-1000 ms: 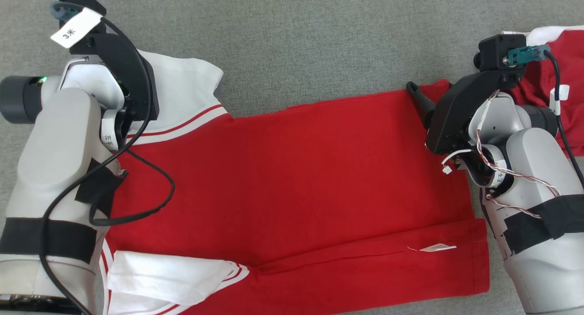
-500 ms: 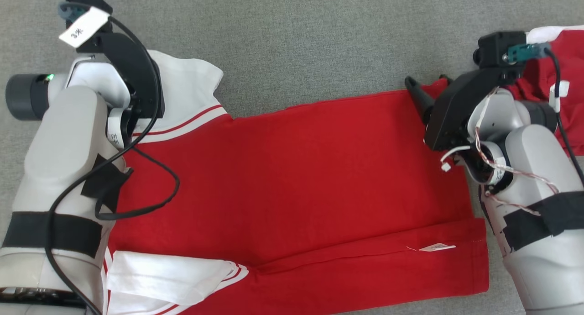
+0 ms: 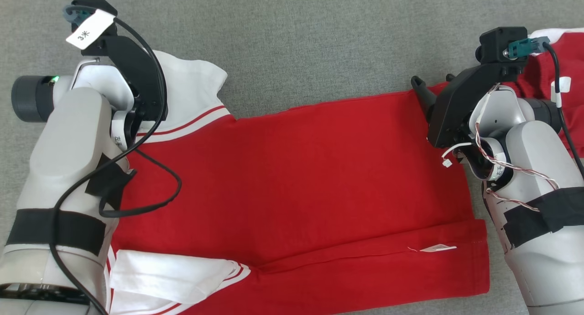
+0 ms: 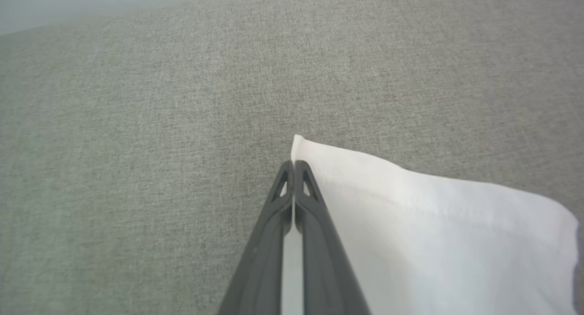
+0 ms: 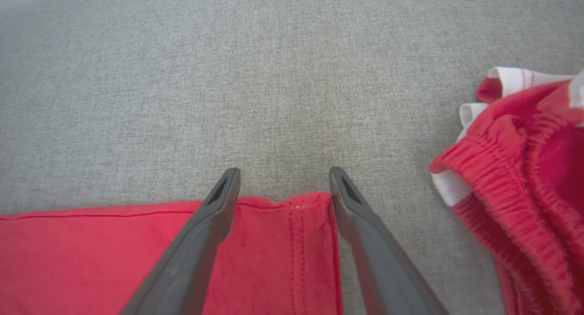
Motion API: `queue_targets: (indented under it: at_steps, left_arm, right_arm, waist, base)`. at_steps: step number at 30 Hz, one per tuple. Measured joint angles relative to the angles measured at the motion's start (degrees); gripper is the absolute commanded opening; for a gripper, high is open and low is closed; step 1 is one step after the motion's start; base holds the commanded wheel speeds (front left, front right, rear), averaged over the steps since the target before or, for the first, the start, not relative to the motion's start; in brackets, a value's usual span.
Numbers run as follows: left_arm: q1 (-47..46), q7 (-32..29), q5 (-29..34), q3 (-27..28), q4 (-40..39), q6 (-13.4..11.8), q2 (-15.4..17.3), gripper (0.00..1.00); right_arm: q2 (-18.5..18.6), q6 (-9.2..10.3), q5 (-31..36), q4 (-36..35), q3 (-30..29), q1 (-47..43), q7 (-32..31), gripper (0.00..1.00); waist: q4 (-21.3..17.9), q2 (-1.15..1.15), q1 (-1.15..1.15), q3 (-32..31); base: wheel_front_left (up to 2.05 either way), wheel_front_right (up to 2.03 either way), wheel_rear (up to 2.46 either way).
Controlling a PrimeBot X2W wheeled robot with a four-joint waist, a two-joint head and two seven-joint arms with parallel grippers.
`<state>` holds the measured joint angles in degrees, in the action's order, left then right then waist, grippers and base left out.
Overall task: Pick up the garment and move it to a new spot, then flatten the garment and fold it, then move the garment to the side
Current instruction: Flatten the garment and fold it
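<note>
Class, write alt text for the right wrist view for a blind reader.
The right tool, open, frames the hemmed corner of a flat red garment on a grey fabric surface. A crumpled red-and-white garment lies at the view's right.

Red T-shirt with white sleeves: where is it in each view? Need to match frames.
Head view: red T-shirt with white sleeves spread flat across the middle, between both arms.
Left wrist view: its white sleeve at lower right, edge pinched in the shut left gripper.
Right wrist view: its red hem corner at bottom centre, between the fingers of the open right gripper.
Shared landmark: grey woven surface beneath.
</note>
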<state>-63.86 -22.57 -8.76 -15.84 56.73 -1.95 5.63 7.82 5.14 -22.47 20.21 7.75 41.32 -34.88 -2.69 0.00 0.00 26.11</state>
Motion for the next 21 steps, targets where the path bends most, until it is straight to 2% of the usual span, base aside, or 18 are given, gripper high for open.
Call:
queue_targets:
  at_steps: [10,17,19,20,21]
  left_arm:
    - [-0.01,1.03,-0.25,-0.02,2.10,0.03,-0.13,0.00]
    - [-0.02,1.45,-0.26,-0.11,3.23,0.46,-0.36,0.00]
    - [-0.03,1.63,-0.27,-0.13,3.35,0.46,-0.40,0.00]
    - [-0.04,1.66,-0.27,-0.15,3.47,0.46,-0.42,0.00]
    - [-0.04,1.72,-0.27,-0.16,3.57,0.46,-0.44,0.00]
  right_arm:
    - [-0.37,1.00,0.23,-4.30,-1.08,-0.11,-3.82,1.00]
    - [0.22,1.52,0.49,-3.68,-1.92,-3.56,-8.28,1.00]
    - [0.22,1.68,0.59,-3.81,-2.21,-3.55,-9.05,0.98]
    - [0.22,1.68,0.79,-3.82,-2.37,-3.53,-9.23,0.93]
    - [0.21,1.70,0.89,-3.83,-2.53,-3.53,-9.62,0.92]
  waist:
    - [-0.37,-0.01,0.00,-1.88]
    - [-0.55,-0.01,0.00,-2.26]
    - [-0.56,-0.01,0.00,-2.09]
    - [-0.55,-0.01,0.00,-2.02]
    - [-0.54,-0.01,0.00,-1.95]
  base:
    - [0.00,0.00,0.00]
    - [0.00,0.00,0.00]
    - [0.00,0.00,0.00]
    - [0.00,0.00,0.00]
    - [0.00,0.00,0.00]
